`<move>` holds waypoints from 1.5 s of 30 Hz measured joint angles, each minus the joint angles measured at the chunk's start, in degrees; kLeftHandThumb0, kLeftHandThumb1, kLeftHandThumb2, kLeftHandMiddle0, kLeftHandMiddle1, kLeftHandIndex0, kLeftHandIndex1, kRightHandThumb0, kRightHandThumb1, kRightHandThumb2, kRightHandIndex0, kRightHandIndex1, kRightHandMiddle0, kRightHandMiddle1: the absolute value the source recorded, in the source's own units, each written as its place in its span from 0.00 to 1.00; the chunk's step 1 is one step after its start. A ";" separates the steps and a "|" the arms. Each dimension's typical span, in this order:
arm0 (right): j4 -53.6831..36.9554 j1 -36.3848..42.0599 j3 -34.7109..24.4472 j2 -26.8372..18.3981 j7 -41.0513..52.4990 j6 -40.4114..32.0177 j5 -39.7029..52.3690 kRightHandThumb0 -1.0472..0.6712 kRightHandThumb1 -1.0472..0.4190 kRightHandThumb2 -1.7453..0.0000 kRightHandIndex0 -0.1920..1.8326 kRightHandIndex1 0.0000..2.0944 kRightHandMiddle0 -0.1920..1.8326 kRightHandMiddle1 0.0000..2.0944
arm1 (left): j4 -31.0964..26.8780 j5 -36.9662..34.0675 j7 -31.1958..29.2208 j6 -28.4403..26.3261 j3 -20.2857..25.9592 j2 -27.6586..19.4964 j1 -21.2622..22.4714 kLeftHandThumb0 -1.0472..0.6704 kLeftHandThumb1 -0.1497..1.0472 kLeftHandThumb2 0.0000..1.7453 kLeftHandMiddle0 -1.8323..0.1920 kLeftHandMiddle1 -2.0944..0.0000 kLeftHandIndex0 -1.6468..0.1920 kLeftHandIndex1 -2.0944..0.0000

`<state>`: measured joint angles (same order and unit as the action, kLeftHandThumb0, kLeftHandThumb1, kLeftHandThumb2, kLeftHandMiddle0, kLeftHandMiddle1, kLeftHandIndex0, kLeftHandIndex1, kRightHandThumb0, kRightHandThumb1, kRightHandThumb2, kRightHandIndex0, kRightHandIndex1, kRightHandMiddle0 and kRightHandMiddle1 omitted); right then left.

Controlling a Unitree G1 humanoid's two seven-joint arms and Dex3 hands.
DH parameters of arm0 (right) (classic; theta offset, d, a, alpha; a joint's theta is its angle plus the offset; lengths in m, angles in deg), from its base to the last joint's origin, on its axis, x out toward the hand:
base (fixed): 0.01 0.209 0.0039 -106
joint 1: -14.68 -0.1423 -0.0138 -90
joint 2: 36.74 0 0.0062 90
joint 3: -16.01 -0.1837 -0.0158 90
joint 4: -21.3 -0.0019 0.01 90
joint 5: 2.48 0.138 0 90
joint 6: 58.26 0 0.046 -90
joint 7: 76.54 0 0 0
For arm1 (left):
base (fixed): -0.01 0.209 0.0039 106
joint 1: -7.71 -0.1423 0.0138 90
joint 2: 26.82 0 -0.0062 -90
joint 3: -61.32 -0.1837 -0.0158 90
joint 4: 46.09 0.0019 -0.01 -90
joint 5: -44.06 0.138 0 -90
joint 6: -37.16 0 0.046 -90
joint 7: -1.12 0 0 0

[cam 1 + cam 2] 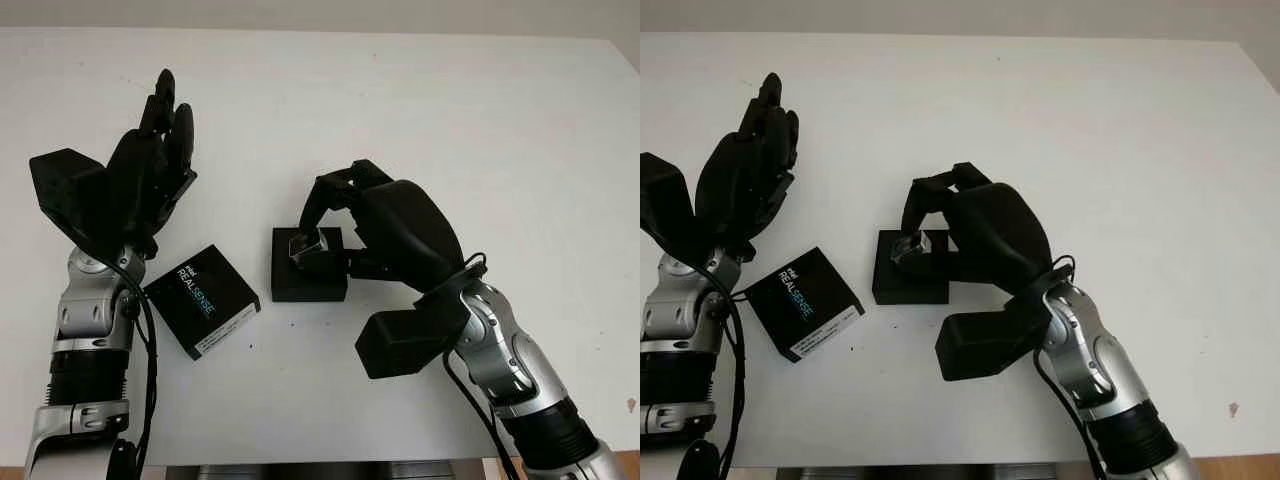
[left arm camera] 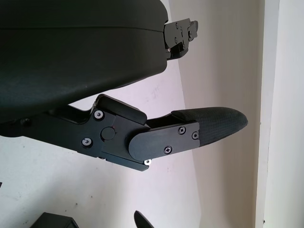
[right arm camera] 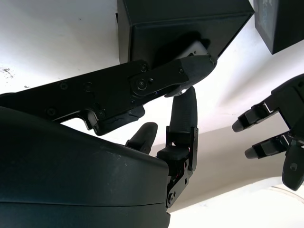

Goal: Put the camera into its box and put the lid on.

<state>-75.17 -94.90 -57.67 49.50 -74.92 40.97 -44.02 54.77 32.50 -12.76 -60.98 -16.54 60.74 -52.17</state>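
- The right hand (image 1: 335, 215) is reaching over the black box (image 1: 308, 265) near the middle of the white table (image 1: 450, 110), its fingers curling down around the small silver camera (image 1: 308, 244) and gripping it.
- The camera is sitting tilted at the box's open top, its lower part inside (how deep it is going cannot be told from the head views).
- The right wrist view is showing the same grasp from the side: 1 fingertip (image 3: 194, 66) is pressing against the pale camera body (image 3: 195, 47) at the box wall (image 3: 180, 28), which the head views are hiding behind the hand's shell.
- The lid (image 1: 203, 299), black with "REALSENSE" printed on it, is lying flat on the table just beside the box on the robot's left, turned at an angle and not touching the box.
- The left hand (image 1: 150, 165) is hovering above the table, open and holding nothing, beyond the lid and apart from it.
- The left wrist view is showing 1 of that hand's fingers (image 2: 209, 128) stretching out over bare tabletop with the pale wall behind, a backdrop the head views are barely catching.
- The right wrist view is also catching the left hand's fingertips (image 3: 266, 128) and a corner of the lid (image 3: 280, 23) beyond the box.
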 measured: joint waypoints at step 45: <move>-4.54 -1.52 1.96 -2.72 2.80 -3.22 -17.85 0.17 0.02 0.97 0.28 0.19 0.28 0.50 | 0.08 0.12 -0.64 0.00 0.01 -0.25 0.01 0.13 1.00 0.35 1.00 1.00 1.00 1.00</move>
<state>-79.71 -96.41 -55.72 46.78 -72.12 37.74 -61.87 54.85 32.62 -13.40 -60.98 -16.53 60.49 -52.16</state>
